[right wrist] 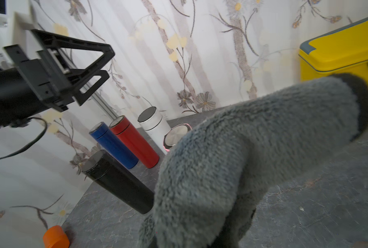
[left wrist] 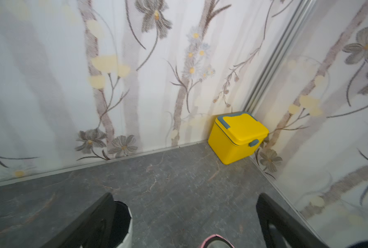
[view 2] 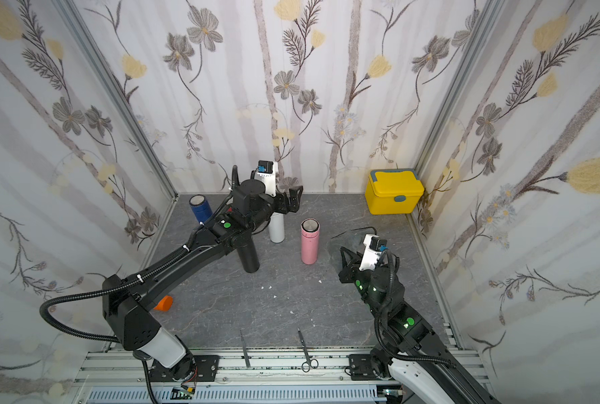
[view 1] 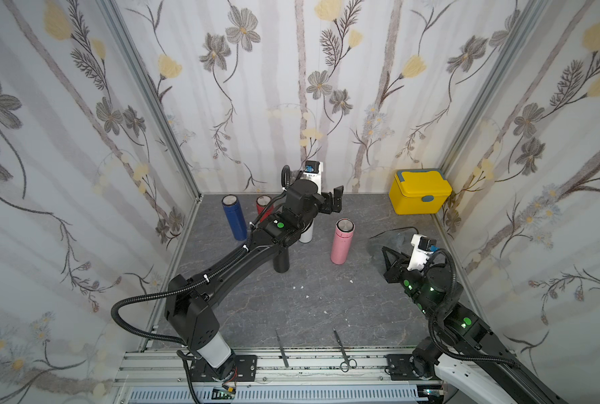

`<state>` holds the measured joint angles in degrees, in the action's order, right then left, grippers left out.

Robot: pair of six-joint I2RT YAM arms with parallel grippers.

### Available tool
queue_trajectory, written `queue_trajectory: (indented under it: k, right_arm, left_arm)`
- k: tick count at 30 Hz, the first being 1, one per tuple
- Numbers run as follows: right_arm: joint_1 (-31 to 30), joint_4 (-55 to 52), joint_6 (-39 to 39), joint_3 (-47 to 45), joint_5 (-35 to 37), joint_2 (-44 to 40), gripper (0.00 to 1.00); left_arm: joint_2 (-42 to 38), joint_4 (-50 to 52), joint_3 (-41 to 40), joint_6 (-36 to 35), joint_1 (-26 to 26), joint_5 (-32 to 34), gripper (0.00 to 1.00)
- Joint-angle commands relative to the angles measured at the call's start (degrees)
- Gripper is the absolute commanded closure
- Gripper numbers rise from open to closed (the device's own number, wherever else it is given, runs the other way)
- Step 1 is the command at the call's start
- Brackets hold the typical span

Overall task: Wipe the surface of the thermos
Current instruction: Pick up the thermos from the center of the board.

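Observation:
Five thermoses stand on the grey table: blue, red, white, pink and black. My left gripper hangs open above the table, over the gap between the white and pink ones, holding nothing. In the left wrist view its gripper shows the white thermos rim beside one finger and the pink rim lower down. My right gripper is shut on a grey fluffy cloth, right of the pink thermos and apart from it. The cloth hides its fingers in the right wrist view.
A yellow lidded box sits in the back right corner. Scissors and a thin metal tool lie at the front edge. An orange cap lies near the left wall. Small white crumbs dot the middle.

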<state>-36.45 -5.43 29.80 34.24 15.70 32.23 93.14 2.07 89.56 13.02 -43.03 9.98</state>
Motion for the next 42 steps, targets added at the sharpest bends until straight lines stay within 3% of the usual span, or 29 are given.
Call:
queue_trajectory:
  k: [1, 9, 20, 42]
  right_arm:
    - [3.1, -5.9, 3.5, 1.1, -1.7, 1.4, 1.0]
    - [11.2, -5.2, 6.1, -2.5, -12.6, 2.1, 1.0]
    - [13.2, -4.9, 6.4, -4.0, -14.8, 1.1, 1.0]
    - [14.5, -4.5, 6.6, -6.2, -16.1, -1.4, 1.0]
  left_arm:
    - [-0.2, 4.8, 0.3, 2.3, -1.2, -4.7, 0.0]
    - [3.0, 6.2, 0.6, 2.2, -4.1, -5.1, 0.0]
    - [11.7, 10.1, 3.7, 3.0, -7.0, -2.6, 0.01]
    - [19.4, 8.3, 2.0, 4.1, -8.4, 2.3, 0.05]
